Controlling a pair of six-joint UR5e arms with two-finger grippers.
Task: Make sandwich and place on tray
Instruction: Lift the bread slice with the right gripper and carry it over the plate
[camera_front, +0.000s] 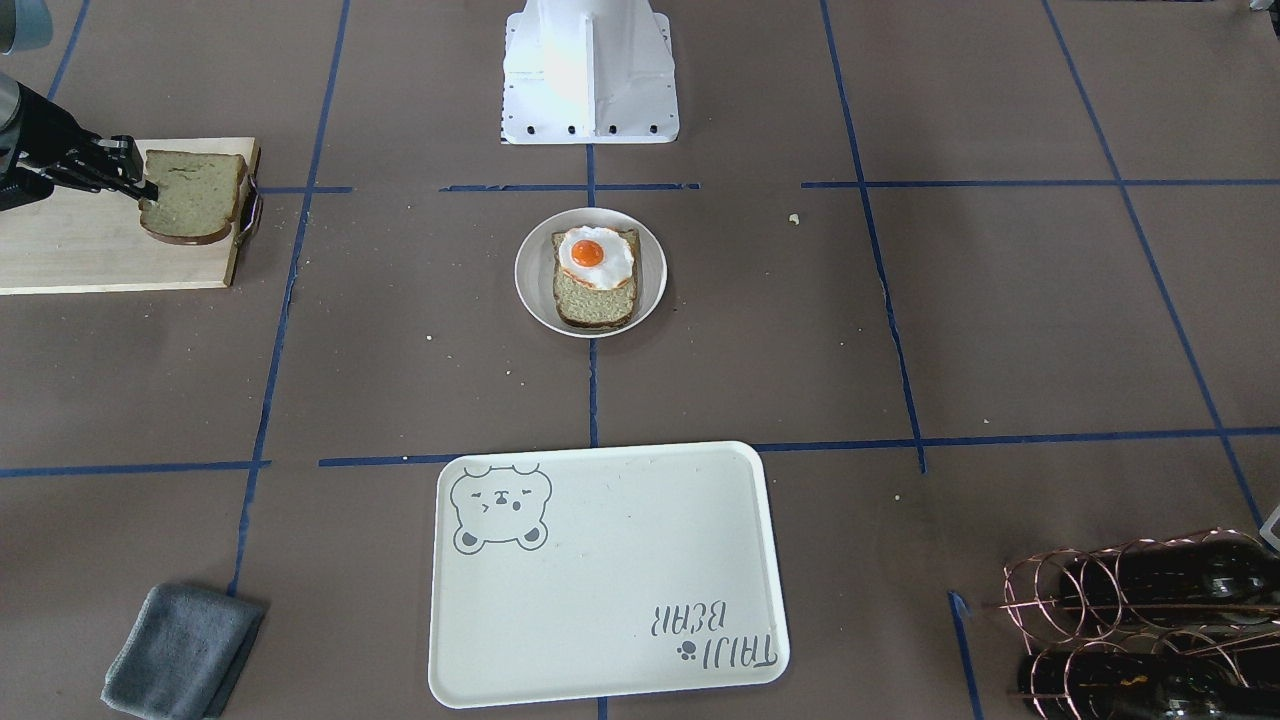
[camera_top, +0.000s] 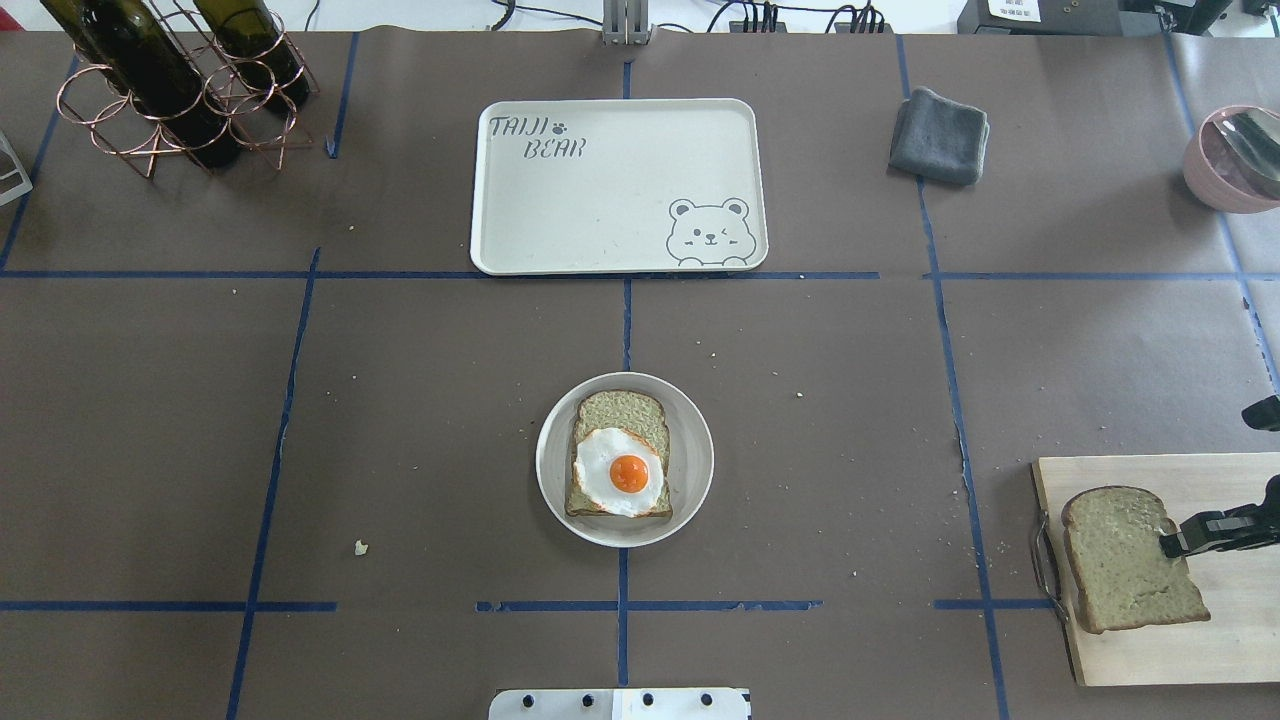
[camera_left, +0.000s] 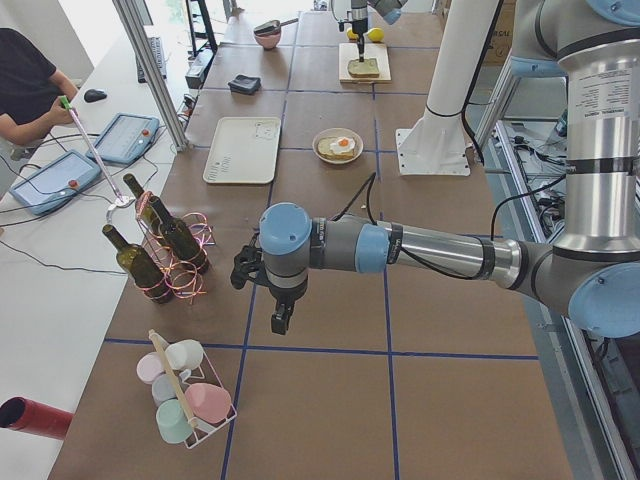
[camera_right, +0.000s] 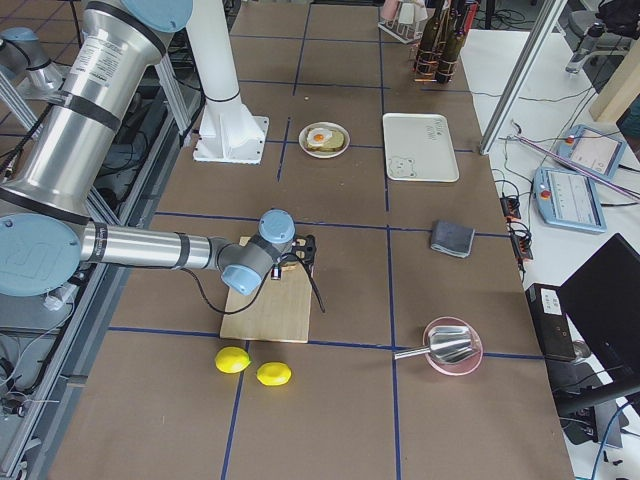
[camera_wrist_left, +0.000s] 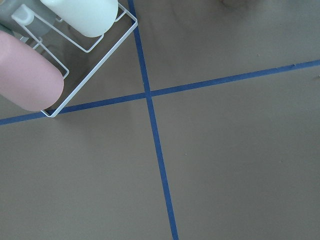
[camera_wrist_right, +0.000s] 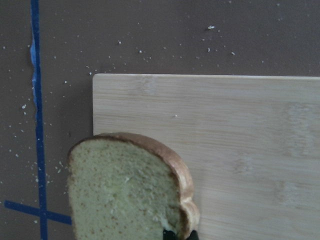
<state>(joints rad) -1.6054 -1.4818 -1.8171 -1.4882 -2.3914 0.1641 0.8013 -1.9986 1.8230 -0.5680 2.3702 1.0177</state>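
Right gripper (camera_top: 1170, 544) is clamped on the right edge of the loose bread slice (camera_top: 1122, 558) over the cutting board (camera_top: 1235, 635), at the robot's right end of the table. The slice looks a bit lifted: a shadow shows under it in the front view, and its left edge is near the board's edge. The rest of the sandwich is at table centre: a bottom slice (camera_top: 618, 412) lies on the round plate (camera_top: 697, 450) with the fried egg (camera_top: 620, 472) on its near half, yolk up.

Key relation: the plate lies to the robot's left of the held slice and slightly farther from the base, well apart. The move is mostly a sideways carry toward centre. Both slices have their rounded tops pointing away from the robot. The held one is turned a little counter-clockwise in the overhead view, so a small twist looks needed to line up the crusts.

The tray (camera_top: 600, 200) sits past the plate, farther from the base, with nothing on it. That step is not done yet.

The right arm is the nearer one by far. The left gripper (camera_left: 281, 322) hangs at the opposite end by the cup rack (camera_left: 185, 395), well away from the food. It shows only in the side view, so I cannot tell whether it is open or closed.
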